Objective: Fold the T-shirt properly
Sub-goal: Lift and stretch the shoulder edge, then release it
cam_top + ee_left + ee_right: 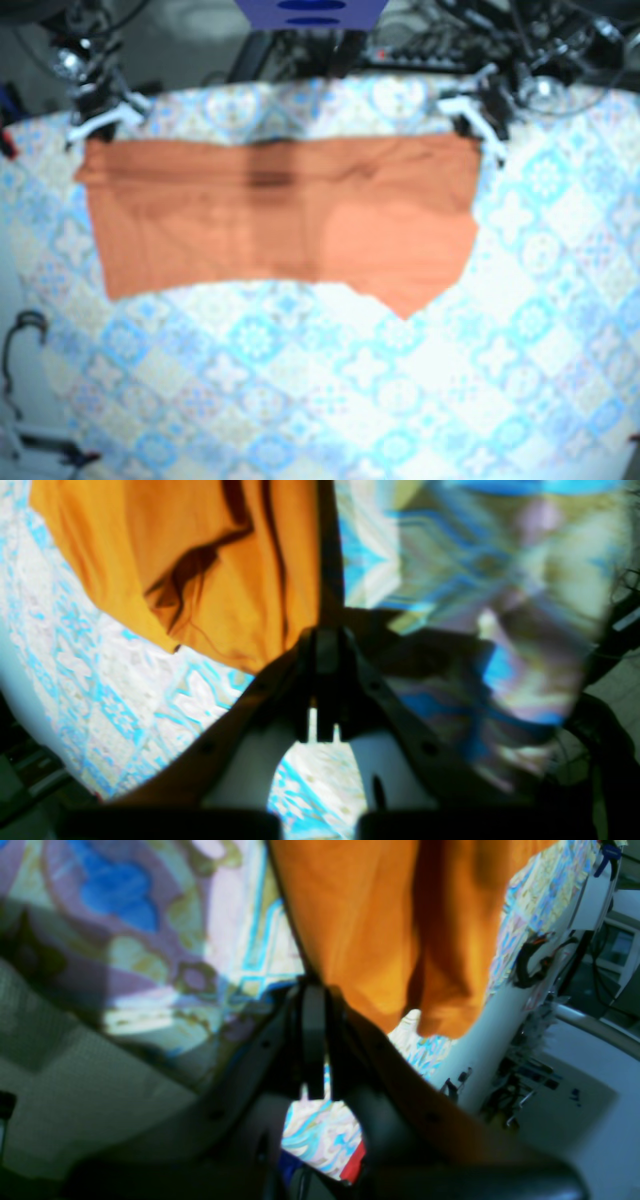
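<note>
The orange T-shirt hangs stretched out wide between my two grippers over the far half of the table. In the base view my left gripper pinches its top right corner and my right gripper pinches its top left corner. A lower flap of the shirt dips to a point at the bottom right. In the left wrist view, the left gripper is shut on the shirt's edge. Seen from the right wrist, the right gripper is shut on hanging cloth.
A blue and white patterned tablecloth covers the table. Cables and arm hardware crowd the back edge. A black cable loop lies at the left edge. The table's white side shows in the right wrist view.
</note>
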Robot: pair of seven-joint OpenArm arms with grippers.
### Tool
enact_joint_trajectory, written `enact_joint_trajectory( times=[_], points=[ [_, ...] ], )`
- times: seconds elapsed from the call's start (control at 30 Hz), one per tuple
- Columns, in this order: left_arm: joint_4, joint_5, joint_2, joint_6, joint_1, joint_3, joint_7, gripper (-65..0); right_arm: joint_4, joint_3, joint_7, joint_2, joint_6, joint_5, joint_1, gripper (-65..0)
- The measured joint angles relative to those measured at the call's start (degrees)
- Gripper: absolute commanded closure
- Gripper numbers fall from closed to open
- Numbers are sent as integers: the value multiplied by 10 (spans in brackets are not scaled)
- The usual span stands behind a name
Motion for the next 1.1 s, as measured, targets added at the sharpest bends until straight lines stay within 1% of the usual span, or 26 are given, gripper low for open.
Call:
enact_joint_trajectory(
  times=[0.17,0.3,0.73,0.8,0.9,1.1],
  points=[
    [0,0,-20,2,22,0,-1,0,1,1,3,1,-5,0,-15,0],
    [1,0,-28,4,41,0,-5,0,2,1,2,2,-5,1,-19,0],
    [1,0,-28,6,76,0,-4,0,5,2,5,3,-14,1,-44,0],
    [2,1,-33,7,79,0,-7,0,5,2,5,3,-14,1,-47,0],
    [3,1,-49,6,88,-1,-5,0,6,3,6,3,-16,1,-54,0],
    [3,0,-47,6,89,-1,-6,0,8,3,7,3,-20,1,-65,0]
  ],
)
